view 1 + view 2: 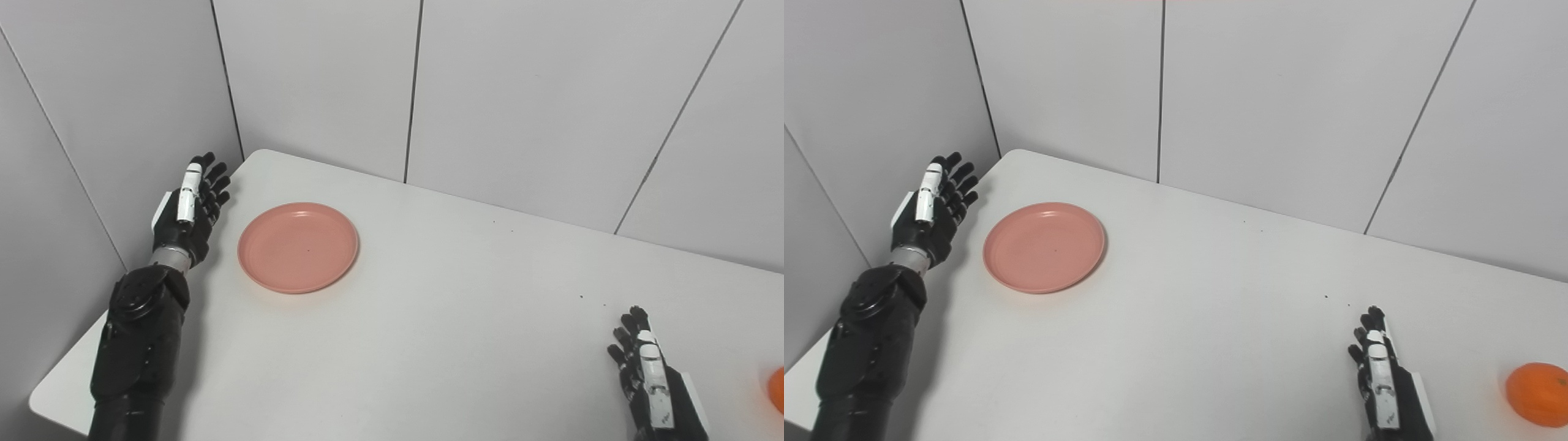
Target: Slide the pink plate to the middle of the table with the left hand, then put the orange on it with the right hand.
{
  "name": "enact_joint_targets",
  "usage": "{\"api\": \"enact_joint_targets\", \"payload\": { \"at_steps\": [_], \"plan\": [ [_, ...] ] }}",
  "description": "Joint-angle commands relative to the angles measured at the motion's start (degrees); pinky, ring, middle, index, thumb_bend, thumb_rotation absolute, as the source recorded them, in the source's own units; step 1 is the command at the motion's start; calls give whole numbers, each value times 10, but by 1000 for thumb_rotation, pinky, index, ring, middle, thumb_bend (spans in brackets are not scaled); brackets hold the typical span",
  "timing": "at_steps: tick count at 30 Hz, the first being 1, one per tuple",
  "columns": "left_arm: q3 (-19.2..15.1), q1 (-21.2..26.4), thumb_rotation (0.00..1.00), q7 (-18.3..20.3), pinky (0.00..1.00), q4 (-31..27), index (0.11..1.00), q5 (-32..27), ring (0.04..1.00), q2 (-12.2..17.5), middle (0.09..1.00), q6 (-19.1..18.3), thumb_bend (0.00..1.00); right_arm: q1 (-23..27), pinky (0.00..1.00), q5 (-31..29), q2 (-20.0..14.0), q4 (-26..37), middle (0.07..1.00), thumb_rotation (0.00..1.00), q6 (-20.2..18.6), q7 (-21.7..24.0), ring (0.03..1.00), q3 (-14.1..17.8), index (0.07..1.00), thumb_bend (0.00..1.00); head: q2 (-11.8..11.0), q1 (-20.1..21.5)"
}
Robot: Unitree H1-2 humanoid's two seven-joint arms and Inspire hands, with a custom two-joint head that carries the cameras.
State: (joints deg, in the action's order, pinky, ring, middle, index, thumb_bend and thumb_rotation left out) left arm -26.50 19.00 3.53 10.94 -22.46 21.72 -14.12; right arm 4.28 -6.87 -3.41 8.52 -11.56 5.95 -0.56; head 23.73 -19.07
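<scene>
The pink plate (298, 246) lies flat and empty on the white table (465, 294), in its far left part. My left hand (191, 208) is open, fingers straight and pointing away, held just left of the plate at the table's left edge, not touching the plate. The orange (1538, 393) sits on the table at the near right; in the left eye view only its edge (777, 390) shows. My right hand (1381, 376) is open and empty at the bottom right, a little left of the orange and apart from it.
Grey panelled walls (490, 92) stand close behind the table and along its left side, right beside my left hand. The table's rounded near-left corner (43, 404) shows at the bottom left.
</scene>
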Motion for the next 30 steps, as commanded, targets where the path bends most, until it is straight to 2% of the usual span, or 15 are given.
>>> {"api": "enact_joint_targets", "payload": {
  "at_steps": [1, 5, 13, 20, 25, 30],
  "plan": [
    [-3, 9, 1000, 17, 987, 1, 959, -15, 977, 14, 971, 22, 298, 9, 1000, -6, -3, 13, 1000, 1000, -4, 2, 1000, 4, 1000, 165, 0, -1],
    [-4, 10, 1000, 24, 998, 15, 970, -25, 984, 13, 981, 20, 291, 9, 1000, -4, -5, 12, 1000, 1000, -2, 2, 1000, 4, 1000, 167, 0, -2],
    [1, 5, 1000, 36, 998, 41, 969, -21, 975, 13, 974, 40, 299, 9, 1000, -4, -7, 11, 1000, 1000, -2, 4, 1000, 3, 1000, 175, 1, -2],
    [3, 7, 1000, 34, 986, 59, 952, -21, 959, 8, 955, 46, 325, 8, 1000, -3, -5, 15, 1000, 1000, -6, 2, 1000, 3, 1000, 170, 3, -1],
    [12, 11, 1000, 54, 995, 94, 956, -20, 968, 13, 961, 65, 349, 8, 1000, 0, -4, 15, 1000, 1000, -4, -1, 1000, 4, 1000, 161, 4, 0],
    [17, 16, 1000, 57, 972, 105, 934, -27, 955, 9, 950, 61, 377, 9, 1000, -1, -4, 14, 1000, 1000, -6, -2, 1000, 4, 1000, 155, 4, 0]
  ]
}}
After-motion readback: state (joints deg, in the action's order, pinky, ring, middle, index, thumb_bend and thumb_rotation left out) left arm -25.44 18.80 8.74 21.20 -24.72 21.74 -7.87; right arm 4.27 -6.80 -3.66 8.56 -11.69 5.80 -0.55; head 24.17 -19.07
